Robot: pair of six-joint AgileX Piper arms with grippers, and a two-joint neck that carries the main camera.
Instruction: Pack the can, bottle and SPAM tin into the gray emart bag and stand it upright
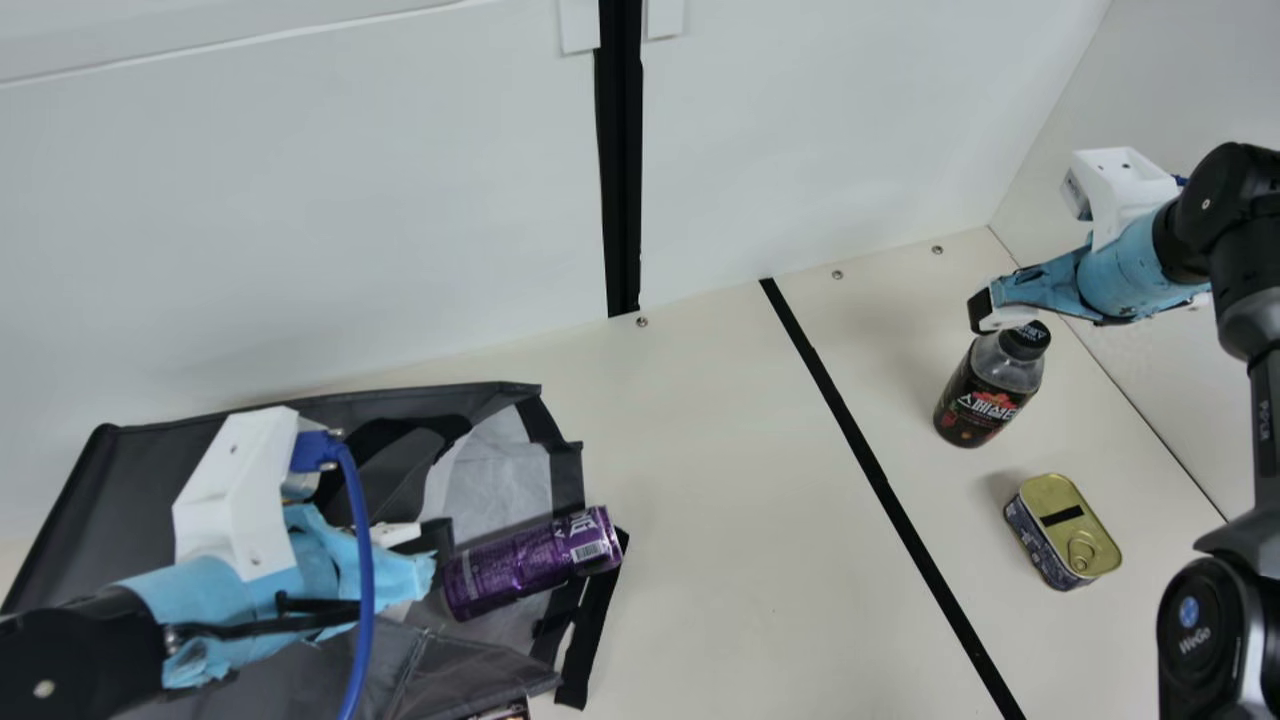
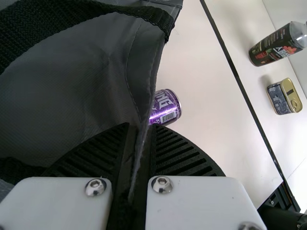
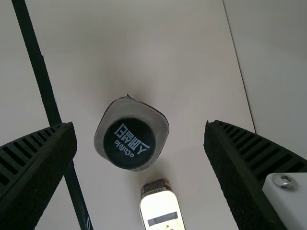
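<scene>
- Fabric of the gray emart bag [image 1: 110, 500] is pinched in your left hand [image 1: 430, 560]; you can see in the left wrist view that its two ribbed fingers are closed on a thin fold at the bag's edge.
- Purple can [image 1: 530, 562] is just beside this hand. It lies on its side at the bag's open mouth, on the pale lining [image 1: 500, 470], with one end pointing out to the counter [image 1: 720, 520].
- Bag itself lies down on the counter, not upright, and you see its dark handle straps [image 1: 595, 625] near the can.
- Your right hand [image 1: 985, 308] is open, at the cap of the bottle [image 1: 985, 395]. Seen from the right wrist, its fingers are well apart, and the bottle appears between them, with a gap at each side.
- This bottle stands upright on the counter, well apart from the bag.
- SPAM tin [image 1: 1065, 530] rests near the bottle, with its gold lid and pull ring facing up; it is apart from both hands.
- Black line [image 1: 870, 465] runs along the counter, between the bag and the bottle with the tin.
- White wall [image 1: 300, 230] rises behind the bag, and a black vertical strip [image 1: 622, 160] is on it.
</scene>
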